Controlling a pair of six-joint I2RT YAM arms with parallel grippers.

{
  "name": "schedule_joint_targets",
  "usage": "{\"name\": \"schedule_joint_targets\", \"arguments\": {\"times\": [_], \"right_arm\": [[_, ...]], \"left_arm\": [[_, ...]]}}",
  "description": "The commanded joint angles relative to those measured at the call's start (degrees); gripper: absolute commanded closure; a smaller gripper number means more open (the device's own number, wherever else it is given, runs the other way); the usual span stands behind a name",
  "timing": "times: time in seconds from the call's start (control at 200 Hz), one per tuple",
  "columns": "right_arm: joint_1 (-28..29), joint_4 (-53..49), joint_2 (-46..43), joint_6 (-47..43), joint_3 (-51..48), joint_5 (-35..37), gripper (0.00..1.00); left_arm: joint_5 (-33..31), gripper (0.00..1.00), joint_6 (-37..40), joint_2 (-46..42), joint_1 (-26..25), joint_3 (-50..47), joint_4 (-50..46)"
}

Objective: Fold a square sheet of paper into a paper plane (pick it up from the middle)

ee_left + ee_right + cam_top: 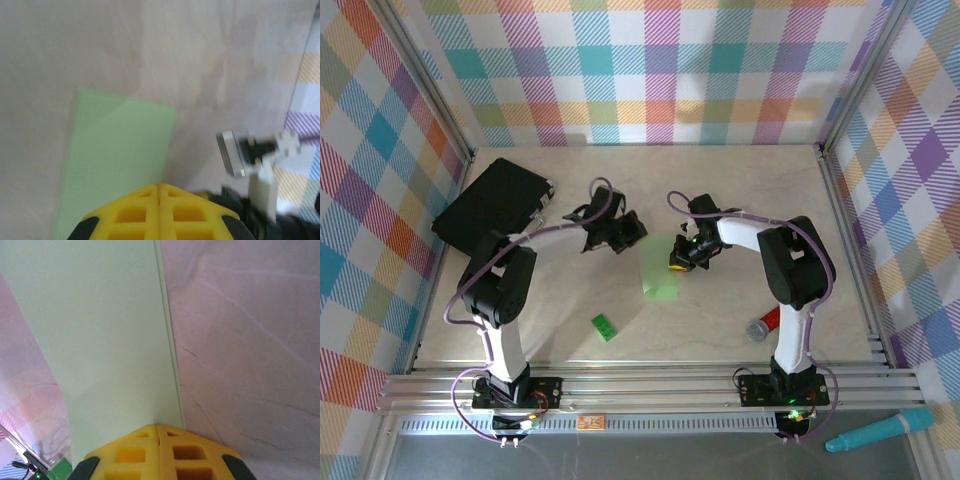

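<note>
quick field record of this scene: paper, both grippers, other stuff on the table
paper: square sheet of paper, pale green, lying flat mid-table, looks folded in half into a narrow rectangle
plane: not yet shaped
left gripper: shut, just off the paper's edge, nothing seen in it
right gripper: shut, tip at the paper's doubled edge; pinching or pressing unclear
toy brick: bright green, nearer the arm bases, apart from the paper
black flat case: far left of the table

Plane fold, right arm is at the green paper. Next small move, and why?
Probably keep the right gripper still at the edge of the pale-green folded paper sheet while the left one moves along it. The right jaws are shut with the tips about midway along the sheet's right long edge, and a long double edge runs straight ahead.
</note>
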Motion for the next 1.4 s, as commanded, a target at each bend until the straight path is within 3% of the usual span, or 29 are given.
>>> {"name": "schedule_joint_targets", "arguments": {"times": [0.0, 0.26, 0.575, 0.915, 1.125, 1.395], "right_arm": [[-0.17, -6.27, 8.38, 2.16, -6.63, 18.67, 0.96], [-0.12, -5.89, 8.42, 2.65, -7.07, 18.93, 0.96], [-0.13, -5.82, 9.02, 2.91, -7.09, 19.49, 0.96], [-0.29, -6.17, 9.61, 3.02, -6.33, 20.29, 0.96], [-0.30, -6.18, 9.71, 3.32, -5.94, 19.38, 0.96], [-0.30, -5.99, 9.95, 3.63, -5.94, 19.02, 0.96]], "left_arm": [[-0.99, 1.00, -6.70, -0.45, -3.82, -4.80, 1.79], [-3.57, 1.00, -11.23, 0.29, -6.90, -9.10, 6.22], [-5.78, 1.00, -8.34, 1.20, -6.81, -15.23, 5.99], [-9.35, 1.00, -4.00, -8.64, -4.15, -22.97, 1.87], [-4.52, 1.00, -1.96, -12.13, -5.58, -19.89, 6.73], [-2.23, 1.00, -7.88, -3.33, -9.34, -16.02, 16.55]]}}
